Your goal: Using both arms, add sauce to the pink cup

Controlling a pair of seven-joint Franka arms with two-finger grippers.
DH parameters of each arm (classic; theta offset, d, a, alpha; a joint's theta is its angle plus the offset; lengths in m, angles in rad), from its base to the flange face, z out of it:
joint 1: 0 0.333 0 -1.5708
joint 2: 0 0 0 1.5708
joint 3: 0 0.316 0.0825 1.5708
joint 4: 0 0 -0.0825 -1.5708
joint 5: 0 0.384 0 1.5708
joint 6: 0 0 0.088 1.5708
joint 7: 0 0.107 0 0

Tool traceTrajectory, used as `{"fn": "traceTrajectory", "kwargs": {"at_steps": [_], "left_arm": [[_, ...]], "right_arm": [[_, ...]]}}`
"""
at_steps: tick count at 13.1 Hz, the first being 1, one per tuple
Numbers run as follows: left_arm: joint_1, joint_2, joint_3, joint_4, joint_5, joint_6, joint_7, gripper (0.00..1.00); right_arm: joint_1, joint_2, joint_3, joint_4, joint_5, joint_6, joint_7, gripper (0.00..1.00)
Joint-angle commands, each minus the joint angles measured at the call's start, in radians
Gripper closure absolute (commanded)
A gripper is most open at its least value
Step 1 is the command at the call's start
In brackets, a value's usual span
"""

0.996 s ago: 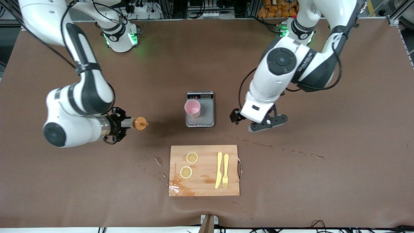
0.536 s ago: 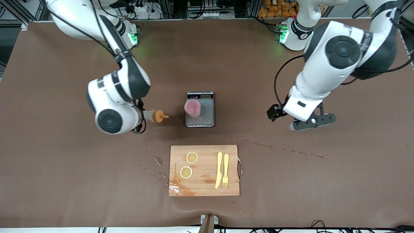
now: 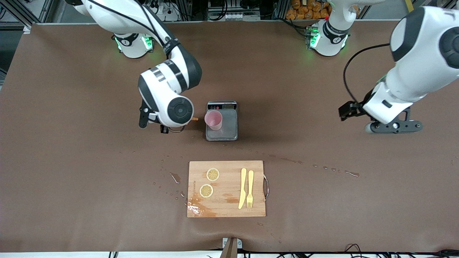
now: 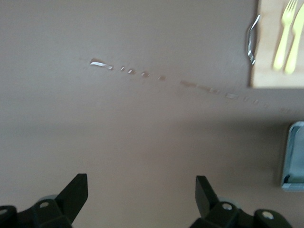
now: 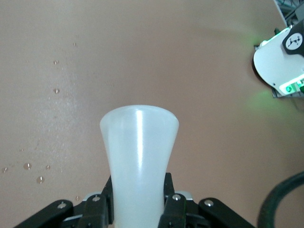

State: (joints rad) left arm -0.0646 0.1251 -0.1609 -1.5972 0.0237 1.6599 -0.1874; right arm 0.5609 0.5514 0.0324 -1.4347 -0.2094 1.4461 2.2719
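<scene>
The brown surface (image 3: 71, 179) carries a wooden cutting board (image 3: 226, 208) nearest the front camera, with lemon slices, a yellow knife and a fork on it; spilled drops trail across the cloth beside it. Farther from the camera sits the grey scale (image 3: 229, 130), and the pink cup (image 3: 214, 120) stands on it.

The right arm has crept a little closer to the cup, and the right hand (image 5: 137, 209) is now just beside the cup, clamped on the sauce (image 5: 139, 156) (only the orange nozzle tip (image 3: 194, 119) shows in the front view, pointing at the cup). Pouring looks imminent.

The left hand (image 3: 392, 126) has meanwhile pulled away toward its own end, fingers spread wide and empty, leaving the cup unheld.
</scene>
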Motion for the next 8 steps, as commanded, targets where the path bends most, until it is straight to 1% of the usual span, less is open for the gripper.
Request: {"fn": "traceTrajectory", "kwargs": {"at_steps": [1, 3, 5, 7, 8], "left_arm": [[-0.069, -0.079, 0.125, -0.033, -0.021, -0.081, 0.156, 0.0], [-0.06, -0.111, 0.132, -0.029, -0.021, -0.112, 0.148, 0.0], [-0.046, -0.122, 0.126, -0.024, -0.021, -0.123, 0.128, 0.0], [-0.043, -0.122, 0.129, -0.017, -0.021, -0.118, 0.125, 0.0], [-0.04, -0.122, 0.133, -0.001, -0.021, -0.12, 0.126, 0.0]], "right_arm": [[0.045, 0.027, -0.006, 0.061, -0.068, -0.071, 0.044, 0.64], [0.053, 0.054, -0.006, 0.103, -0.082, -0.122, 0.046, 0.64], [0.069, 0.09, -0.008, 0.144, -0.088, -0.147, 0.064, 0.64], [0.109, 0.133, -0.008, 0.177, -0.134, -0.168, 0.08, 0.64], [0.119, 0.143, -0.008, 0.178, -0.14, -0.167, 0.092, 0.64]]}}
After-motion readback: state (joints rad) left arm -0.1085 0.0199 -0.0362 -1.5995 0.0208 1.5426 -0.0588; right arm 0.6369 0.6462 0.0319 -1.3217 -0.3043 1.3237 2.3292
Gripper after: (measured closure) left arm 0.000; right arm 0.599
